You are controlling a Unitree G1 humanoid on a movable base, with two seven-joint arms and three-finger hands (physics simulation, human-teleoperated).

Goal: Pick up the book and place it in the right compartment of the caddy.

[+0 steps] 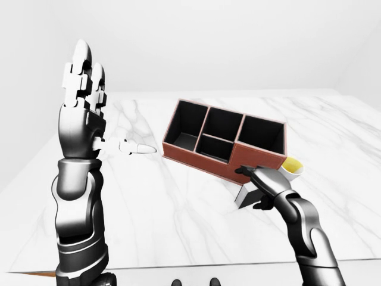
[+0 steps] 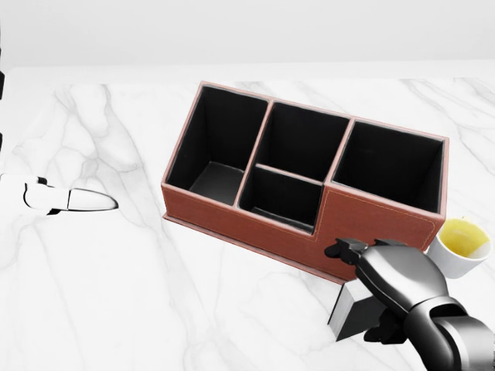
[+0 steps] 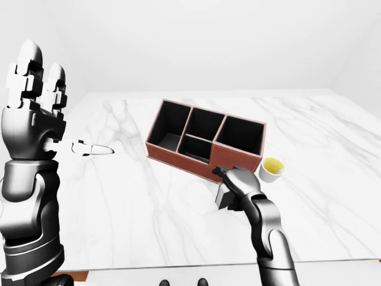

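Standing upright on the tabletop (image 2: 155,309) just below the caddy (image 2: 255,224) in the head view, the book (image 2: 349,311) shows only as a small grey slab with a dark side, half covered by the right hand (image 2: 379,290). That hand sits over the book with its fingers curled down past the far edge and a dark thumb below; whether the fingers actually clamp the book or merely rest on it I cannot tell.

I would judge the book light, stiff and flat, with smooth covers likely to slip, so a pinch across its thickness at one long edge seems the best hold. Standing upright, it needs no tipping up first.

Room is tight: the book stands close against the caddy's brown outer wall, directly beneath the right compartment (image 2: 390,166), which is open, dark and looks empty. A small white cup (image 2: 458,247) of yellow liquid stands just beside the caddy's right corner and near the hand, a likely thing to knock over. Bare marble lies open to the left and below.

The left hand (image 1: 83,77) is raised well apart, fingers straight and spread, holding nothing
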